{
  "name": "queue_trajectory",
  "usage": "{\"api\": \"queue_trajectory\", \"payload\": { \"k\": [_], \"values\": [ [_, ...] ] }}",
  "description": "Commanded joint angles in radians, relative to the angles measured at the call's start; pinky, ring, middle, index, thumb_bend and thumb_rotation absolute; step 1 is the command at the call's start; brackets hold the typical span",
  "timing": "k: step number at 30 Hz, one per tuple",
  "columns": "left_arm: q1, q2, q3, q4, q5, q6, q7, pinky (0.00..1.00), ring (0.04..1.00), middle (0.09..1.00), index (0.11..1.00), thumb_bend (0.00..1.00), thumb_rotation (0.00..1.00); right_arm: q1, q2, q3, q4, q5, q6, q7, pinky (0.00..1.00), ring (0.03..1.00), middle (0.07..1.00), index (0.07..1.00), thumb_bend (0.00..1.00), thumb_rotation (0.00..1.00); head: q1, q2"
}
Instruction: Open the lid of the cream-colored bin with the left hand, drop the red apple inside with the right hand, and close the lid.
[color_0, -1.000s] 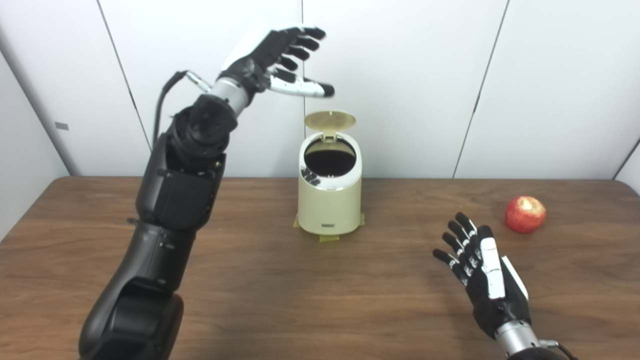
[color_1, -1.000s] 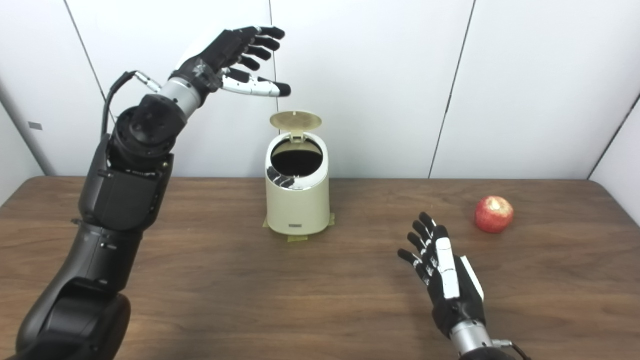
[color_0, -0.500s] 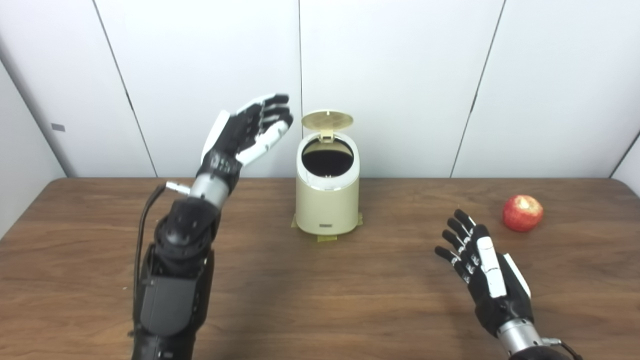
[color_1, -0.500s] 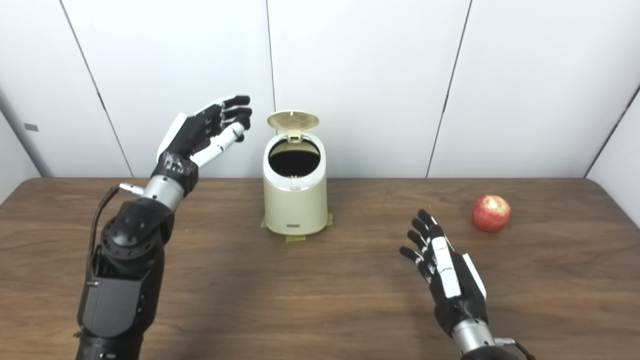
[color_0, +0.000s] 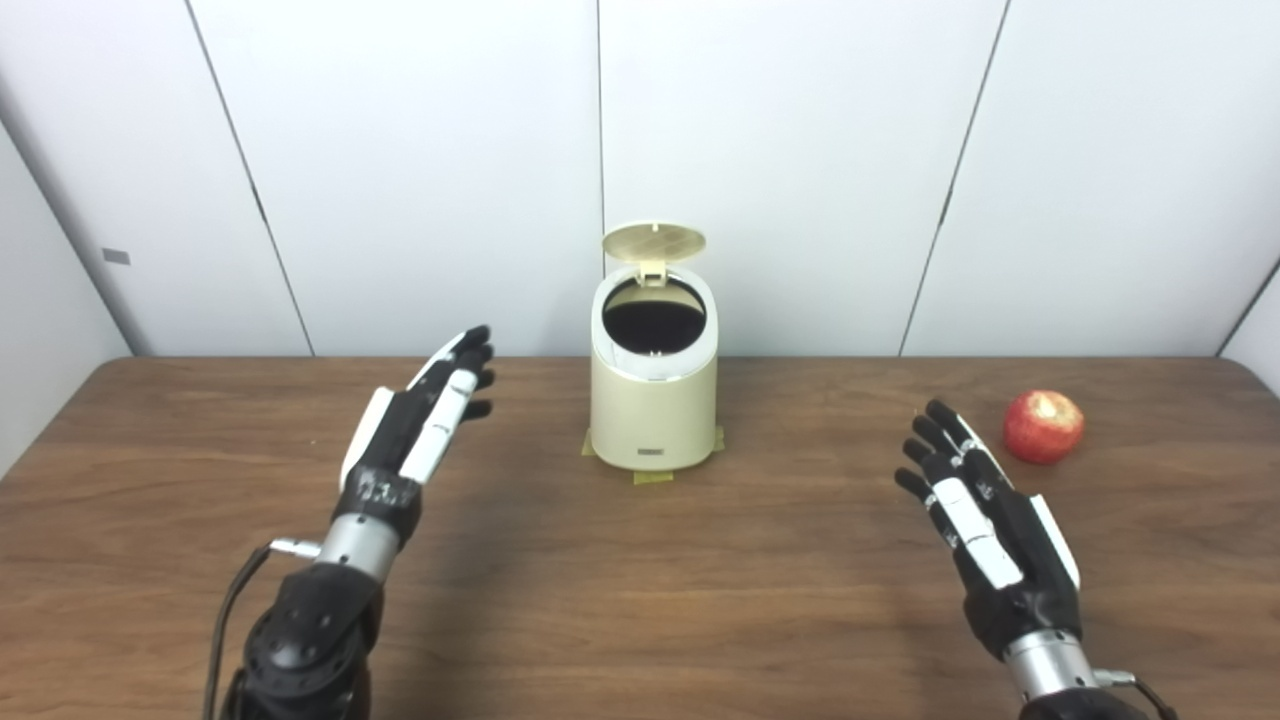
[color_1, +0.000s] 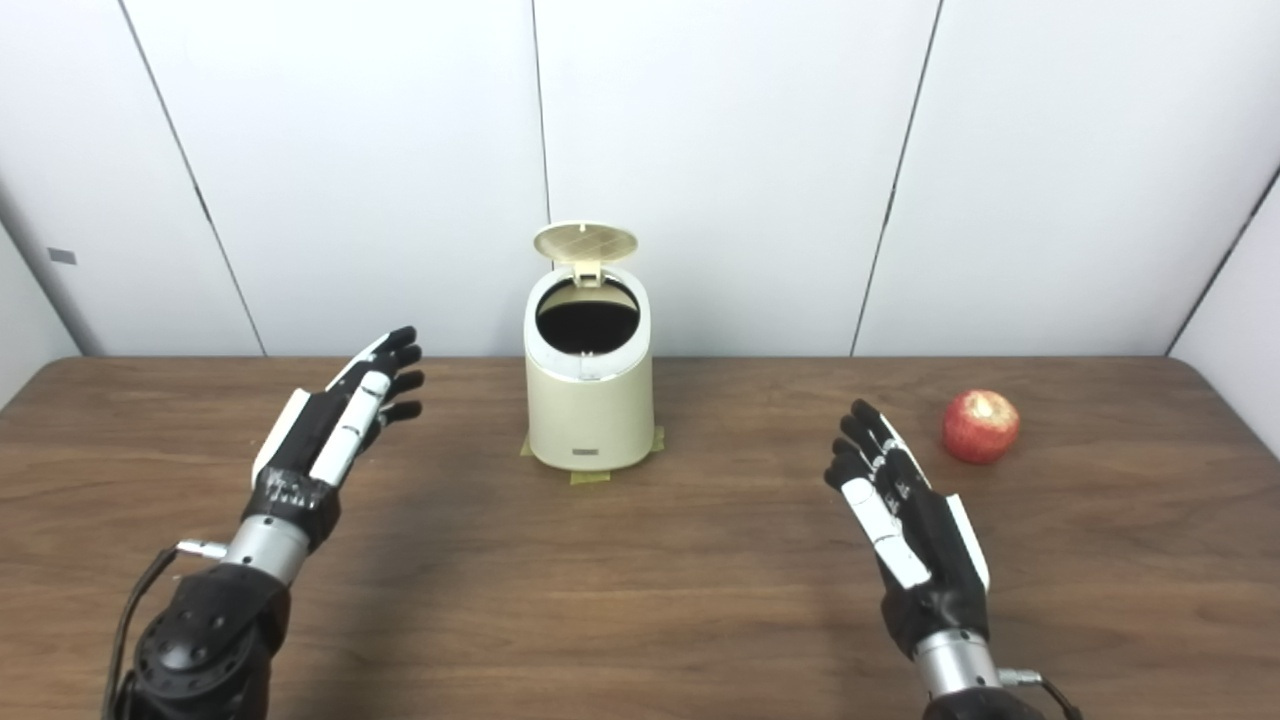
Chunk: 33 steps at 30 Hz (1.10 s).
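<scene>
The cream-colored bin (color_0: 653, 410) stands at the back middle of the wooden table, its round lid (color_0: 653, 241) tipped up and back so the dark opening shows. The red apple (color_0: 1043, 427) rests on the table far to the right. My left hand (color_0: 418, 430) hovers low over the table to the left of the bin, open with fingers stretched forward, holding nothing. My right hand (color_0: 985, 520) is open too, palm turned inward, a short way left of and nearer than the apple, not touching it.
Bits of tape (color_0: 655, 477) show under the bin's base. White wall panels (color_0: 800, 150) rise right behind the table's far edge. Bare wood lies between my two hands and in front of the bin.
My left arm has dropped from high above the bin down to the table's left side, hand still open. The lid stays up. My right hand has barely moved.
</scene>
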Motion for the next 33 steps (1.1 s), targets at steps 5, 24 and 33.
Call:
{"api": "queue_trajectory", "payload": {
  "k": [5,24,33],
  "values": [
    [0.041,0.03,0.021,-0.039,-0.057,-0.026,-0.003,0.88,0.915,0.948,0.973,0.43,0.88,-0.046,-0.025,-0.02,0.027,-0.115,-0.14,-0.058,0.77,0.855,0.874,0.854,0.69,0.3,-0.085,0.0],
    [0.056,0.112,0.041,-0.015,-0.148,-0.024,-0.035,0.97,0.966,0.986,0.997,0.38,0.9,-0.101,-0.163,-0.024,-0.153,-0.52,0.128,-0.125,0.69,0.791,0.828,0.82,0.76,0.21,-0.286,0.014],
    [0.065,0.115,0.038,-0.04,-0.153,-0.003,-0.026,0.95,0.964,0.979,0.998,0.36,0.91,-0.21,-0.316,-0.016,-0.126,-0.676,0.279,0.013,0.77,0.869,0.896,0.881,0.85,0.17,-0.29,0.018]
  ]
}}
